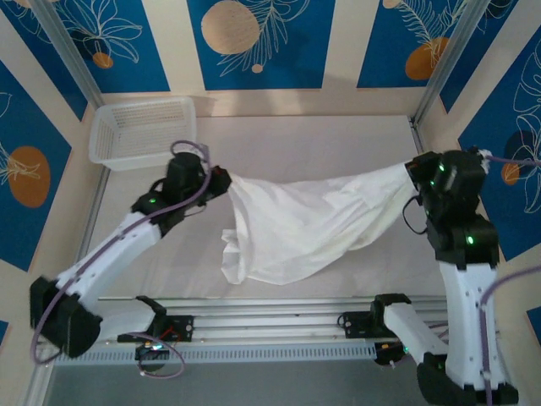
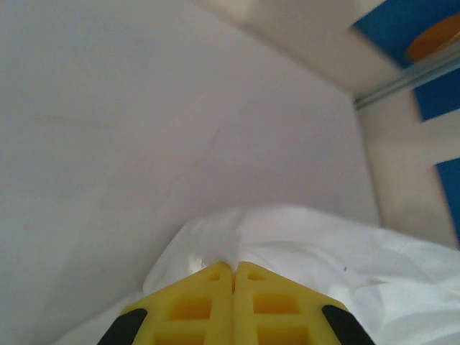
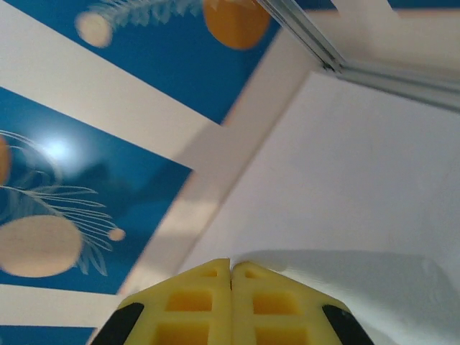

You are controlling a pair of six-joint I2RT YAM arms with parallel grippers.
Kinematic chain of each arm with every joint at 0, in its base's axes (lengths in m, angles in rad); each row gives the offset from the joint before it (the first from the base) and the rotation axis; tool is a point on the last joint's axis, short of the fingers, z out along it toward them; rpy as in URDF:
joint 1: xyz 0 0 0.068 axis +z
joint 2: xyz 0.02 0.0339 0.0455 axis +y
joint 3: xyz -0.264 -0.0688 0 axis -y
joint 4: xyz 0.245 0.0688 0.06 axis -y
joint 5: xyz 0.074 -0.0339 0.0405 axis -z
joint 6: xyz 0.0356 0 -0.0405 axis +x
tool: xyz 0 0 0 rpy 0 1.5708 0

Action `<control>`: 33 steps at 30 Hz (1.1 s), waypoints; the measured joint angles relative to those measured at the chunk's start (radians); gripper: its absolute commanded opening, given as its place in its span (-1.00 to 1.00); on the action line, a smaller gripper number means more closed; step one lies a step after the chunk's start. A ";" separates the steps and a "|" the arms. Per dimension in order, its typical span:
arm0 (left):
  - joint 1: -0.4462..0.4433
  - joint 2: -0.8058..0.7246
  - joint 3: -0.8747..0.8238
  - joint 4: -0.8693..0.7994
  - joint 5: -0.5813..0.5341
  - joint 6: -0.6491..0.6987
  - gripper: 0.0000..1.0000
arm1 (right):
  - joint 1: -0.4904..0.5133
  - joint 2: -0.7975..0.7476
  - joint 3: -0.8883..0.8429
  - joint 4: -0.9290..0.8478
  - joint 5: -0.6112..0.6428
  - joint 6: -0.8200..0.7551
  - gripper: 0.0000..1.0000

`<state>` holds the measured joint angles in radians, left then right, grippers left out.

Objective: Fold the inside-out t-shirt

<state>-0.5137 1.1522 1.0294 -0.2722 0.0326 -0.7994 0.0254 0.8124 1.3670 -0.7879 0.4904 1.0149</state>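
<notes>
Both the left gripper (image 2: 233, 267) and right gripper (image 3: 231, 264) are clamping the shirt (image 1: 313, 224), jaws pressed together on cloth. They are holding it stretched between them over the table (image 1: 296, 135), likely to spread it flat.

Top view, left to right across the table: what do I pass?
basket → left fingers, shut on one end of the t-shirt → t-shirt, slung between the arms → right fingers, shut on its other end

white mesh basket (image 1: 103, 139) at back-left corner of table (image 1: 321, 139), blue leaf-patterned walls (image 1: 258, 59)
</notes>
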 measured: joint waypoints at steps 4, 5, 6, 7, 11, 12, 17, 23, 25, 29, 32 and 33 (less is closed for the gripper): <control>0.033 -0.100 -0.001 -0.017 0.052 0.064 -1.00 | 0.000 -0.133 -0.042 0.126 -0.063 -0.099 -1.00; 0.036 -0.117 -0.003 -0.021 0.062 0.076 -1.00 | 0.000 -0.159 -0.062 0.162 -0.090 -0.124 -1.00; 0.039 -0.134 -0.011 -0.021 0.071 0.086 -1.00 | 0.000 -0.177 -0.078 0.193 -0.119 -0.145 -1.00; 0.043 -0.148 -0.020 -0.021 0.076 0.097 -1.00 | 0.000 -0.185 -0.088 0.214 -0.145 -0.163 -1.00; 0.050 -0.189 -0.075 -0.019 0.083 0.113 -1.00 | 0.000 -0.168 -0.092 0.245 -0.212 -0.201 -1.00; 0.050 -0.198 -0.103 -0.011 0.082 0.111 -1.00 | 0.000 -0.162 -0.093 0.245 -0.221 -0.201 -1.00; 0.052 -0.208 -0.309 0.034 0.093 0.071 -1.00 | 0.001 -0.164 -0.159 0.218 -0.201 -0.172 -1.00; 0.053 -0.136 -0.475 0.082 0.109 0.050 -0.95 | 0.001 -0.165 -0.285 0.201 -0.183 -0.122 -1.00; 0.053 -0.083 -0.480 0.111 0.109 0.050 -0.94 | 0.000 -0.156 -0.327 0.198 -0.180 -0.109 -1.00; 0.053 0.008 -0.484 0.177 0.101 0.051 -0.76 | -0.001 -0.138 -0.385 0.193 -0.172 -0.098 -1.00; 0.053 0.037 -0.492 0.214 0.092 0.057 -0.52 | -0.007 -0.134 -0.407 0.187 -0.171 -0.099 -1.00; 0.053 0.039 -0.493 0.223 0.089 0.058 -0.45 | -0.010 -0.134 -0.409 0.184 -0.171 -0.099 -1.00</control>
<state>-0.4603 1.1912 0.5365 -0.0494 0.1219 -0.7414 0.0158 0.6781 0.9581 -0.6041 0.3199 0.9157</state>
